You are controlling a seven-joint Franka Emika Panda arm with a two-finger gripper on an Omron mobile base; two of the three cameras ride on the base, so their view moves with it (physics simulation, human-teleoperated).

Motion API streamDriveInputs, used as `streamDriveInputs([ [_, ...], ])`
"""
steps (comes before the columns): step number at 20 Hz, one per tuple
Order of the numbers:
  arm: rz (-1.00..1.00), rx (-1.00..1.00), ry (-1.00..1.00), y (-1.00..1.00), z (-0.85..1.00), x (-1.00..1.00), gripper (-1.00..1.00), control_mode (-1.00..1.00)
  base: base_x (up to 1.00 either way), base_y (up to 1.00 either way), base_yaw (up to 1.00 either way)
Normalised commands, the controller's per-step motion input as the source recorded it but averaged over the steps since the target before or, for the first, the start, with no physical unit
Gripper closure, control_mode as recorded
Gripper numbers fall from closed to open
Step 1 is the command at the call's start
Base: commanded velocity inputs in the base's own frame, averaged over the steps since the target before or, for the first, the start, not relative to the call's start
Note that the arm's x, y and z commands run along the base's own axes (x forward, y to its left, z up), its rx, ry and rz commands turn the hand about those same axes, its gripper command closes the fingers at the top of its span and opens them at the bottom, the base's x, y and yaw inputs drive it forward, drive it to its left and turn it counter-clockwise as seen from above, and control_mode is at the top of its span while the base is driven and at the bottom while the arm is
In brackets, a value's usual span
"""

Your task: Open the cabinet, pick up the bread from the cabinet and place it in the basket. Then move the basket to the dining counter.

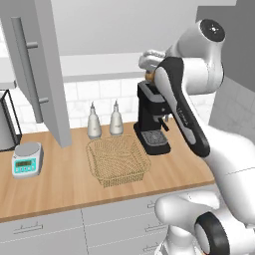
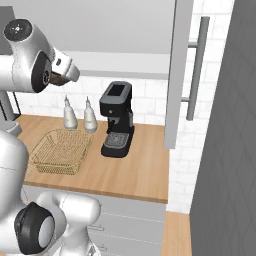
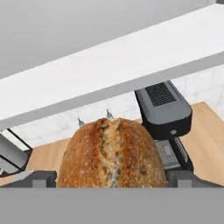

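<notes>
The cabinet stands open: its left door [image 1: 35,69] and right door [image 2: 180,75] are swung out. The brown bread [image 3: 111,153] sits between my gripper's [image 3: 111,179] fingers, in the air in front of the cabinet's white shelf [image 3: 109,70], above the coffee machine. A bit of its crust [image 1: 149,76] shows at my gripper [image 1: 149,73], and also at the gripper [image 2: 59,79] from the right side. The tan mesh basket [image 1: 118,160] [image 2: 61,150] lies empty on the wood counter below and to the left. The dining counter is out of view.
A black coffee machine [image 1: 153,119] [image 2: 117,120] stands right of the basket, two shaker bottles [image 1: 104,119] behind it, a kitchen scale [image 1: 26,159] at the left. A dark wall [image 2: 225,150] closes the right side. Grey drawers [image 1: 74,229] run under the counter.
</notes>
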Motion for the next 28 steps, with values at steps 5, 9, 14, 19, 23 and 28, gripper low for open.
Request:
streamDriveInputs([
  [5, 0.0, -0.01, 0.23, 0.19, -1.0, -0.53, 1.0, -1.0, 0.0, 0.0, 0.0],
  [9, 0.0, 0.01, 0.24, 0.06, -1.0, -0.47, 1.0, -1.0, 0.0, 0.0, 0.0],
  [14, 0.0, 0.0, 0.22, 0.25, -1.0, 0.05, 1.0, -1.0, 0.0, 0.0, 0.0],
  [19, 0.0, -0.02, 0.24, 0.35, -0.96, 0.57, 1.0, -1.0, 0.0, 0.0, 0.0],
  [23, 0.0, -0.05, 0.17, 0.2, -0.92, 0.89, 1.0, -1.0, 0.0, 0.0, 0.0],
  [28, 0.0, -0.08, 0.08, 0.43, -0.77, 0.67, 1.0, -1.0, 0.0, 0.0, 0.0],
])
